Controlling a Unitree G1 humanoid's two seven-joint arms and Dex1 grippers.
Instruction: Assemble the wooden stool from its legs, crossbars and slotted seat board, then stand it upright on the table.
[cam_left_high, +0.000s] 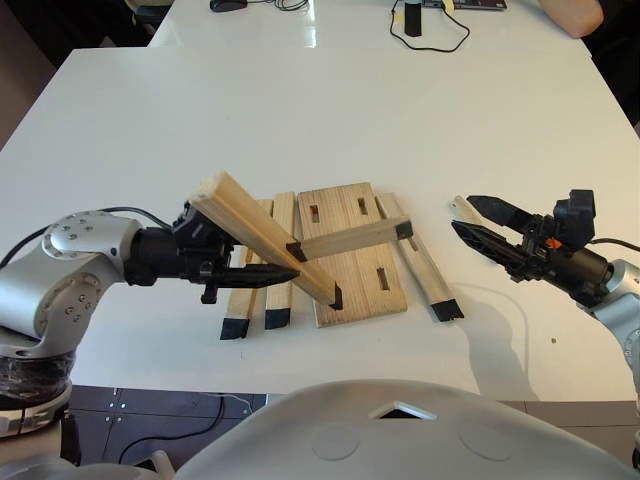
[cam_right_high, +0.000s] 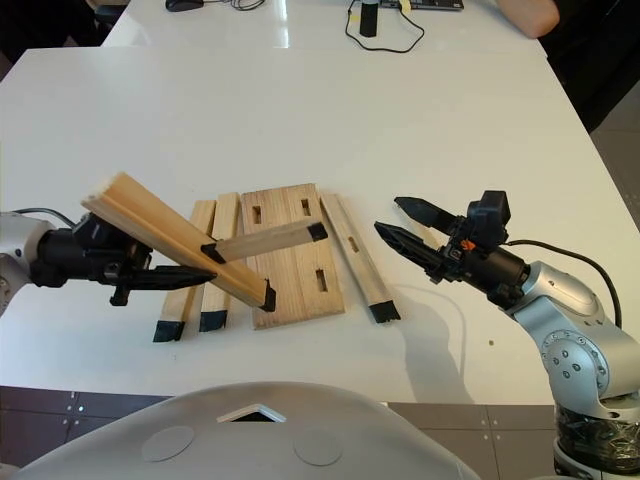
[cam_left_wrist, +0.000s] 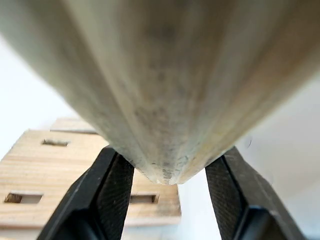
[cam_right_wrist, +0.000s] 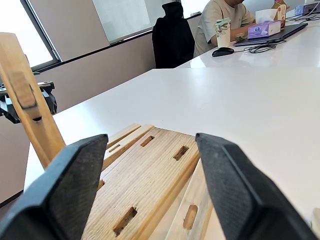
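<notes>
My left gripper (cam_left_high: 283, 272) is shut on a wooden leg (cam_left_high: 262, 235), holding it tilted above the table with its dark-tipped end low over the slotted seat board (cam_left_high: 362, 290). A crossbar (cam_left_high: 352, 239) juts from that leg toward the right, over the board. In the left wrist view the leg (cam_left_wrist: 175, 75) sits between both fingers (cam_left_wrist: 111, 190). Two loose legs (cam_left_high: 279, 298) lie left of the board and one leg (cam_left_high: 428, 272) lies along its right side. My right gripper (cam_left_high: 463, 212) hovers open to the right of that leg, and the seat board (cam_right_wrist: 150, 175) shows between its fingers.
The white table (cam_left_high: 330, 120) is bare behind the parts. At its far edge lie a black cable with a small black object (cam_left_high: 412, 20) and a mouse (cam_left_high: 228, 5). A person's arm (cam_left_high: 570, 12) rests at the far right corner.
</notes>
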